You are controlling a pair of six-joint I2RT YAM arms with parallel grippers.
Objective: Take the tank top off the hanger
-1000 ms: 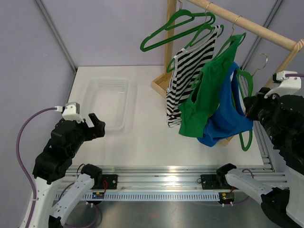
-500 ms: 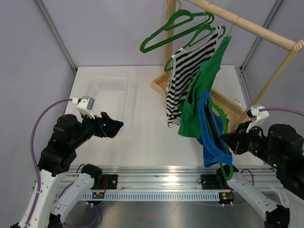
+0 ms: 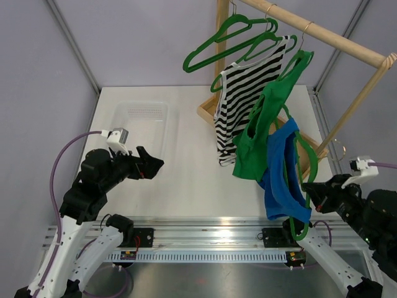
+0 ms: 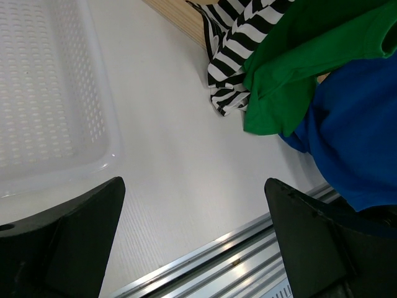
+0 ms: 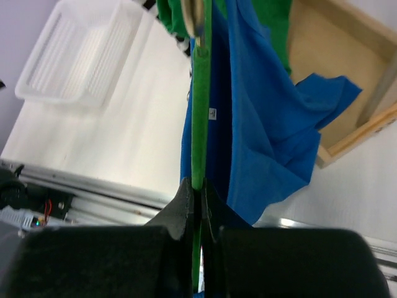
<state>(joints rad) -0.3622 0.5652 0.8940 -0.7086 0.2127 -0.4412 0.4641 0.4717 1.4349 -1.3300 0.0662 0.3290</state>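
Blue tank top (image 3: 282, 180) w/ hanger (image 5: 200, 112) pulled lower | R tool (image 5: 199, 200) clamps hanger | L tool (image 3: 151, 166) released

In your right wrist view, the right end effector (image 5: 200, 194) is a dark, out-of-focus mass cut by the bottom edge. The green hanger (image 5: 200, 112) is seen as a thin strip where the fingers pinch it, and its top end is blurred and clipped by the frame. The tag (image 5: 213, 113) on the blue tank top (image 5: 260, 124) is too small to read. In your left wrist view, the left end effector (image 4: 193, 205) shows only two spread finger stubs. The basket (image 4: 111, 149) runs off left and top, and the tank top runs off right.
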